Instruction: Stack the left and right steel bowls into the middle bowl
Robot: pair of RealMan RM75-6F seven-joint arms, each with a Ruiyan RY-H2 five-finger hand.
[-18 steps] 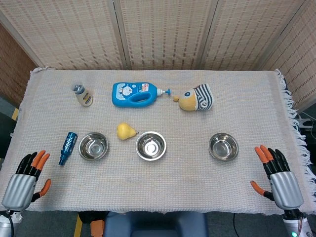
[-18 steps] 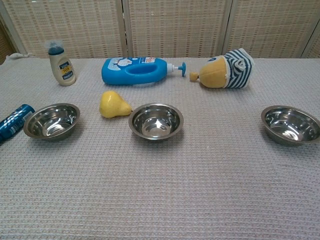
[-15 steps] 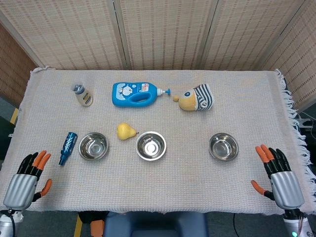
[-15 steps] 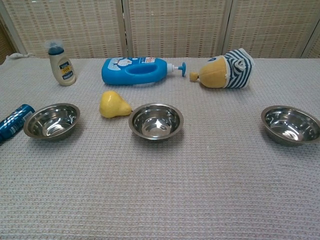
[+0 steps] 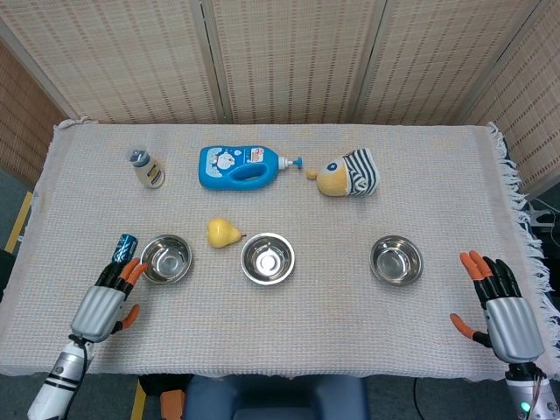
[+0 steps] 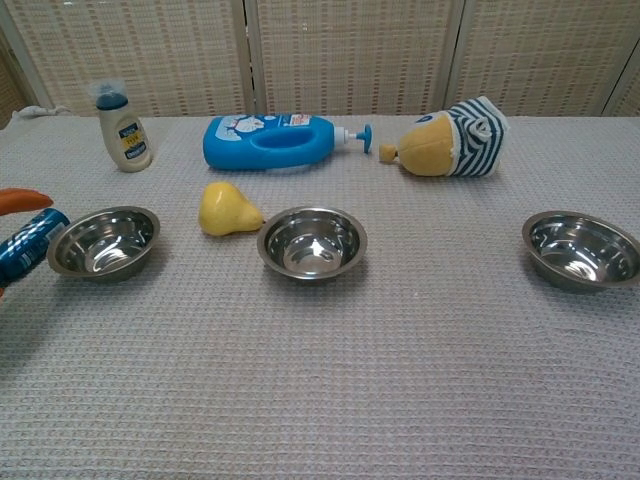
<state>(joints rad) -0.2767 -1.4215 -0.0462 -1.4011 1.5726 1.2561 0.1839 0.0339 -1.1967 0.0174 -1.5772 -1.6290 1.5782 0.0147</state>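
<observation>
Three steel bowls stand in a row on the cloth: the left bowl (image 5: 166,259) (image 6: 103,241), the middle bowl (image 5: 268,258) (image 6: 312,241) and the right bowl (image 5: 396,260) (image 6: 581,248). All are upright and hold nothing. My left hand (image 5: 109,300) hovers just left of and in front of the left bowl, fingers apart, holding nothing; only an orange fingertip (image 6: 22,199) shows at the chest view's left edge. My right hand (image 5: 502,307) is open near the table's right front corner, well right of the right bowl.
A blue tube (image 5: 123,248) (image 6: 30,244) lies beside the left bowl, partly under my left hand. A yellow pear (image 5: 222,232) sits between the left and middle bowls. At the back are a blue detergent bottle (image 5: 244,165), a small cream bottle (image 5: 148,168) and a striped plush toy (image 5: 348,173).
My left hand has moved right and forward from the table's left front corner to just beside the left bowl. The right hand has shifted slightly right. The bowls have not moved.
</observation>
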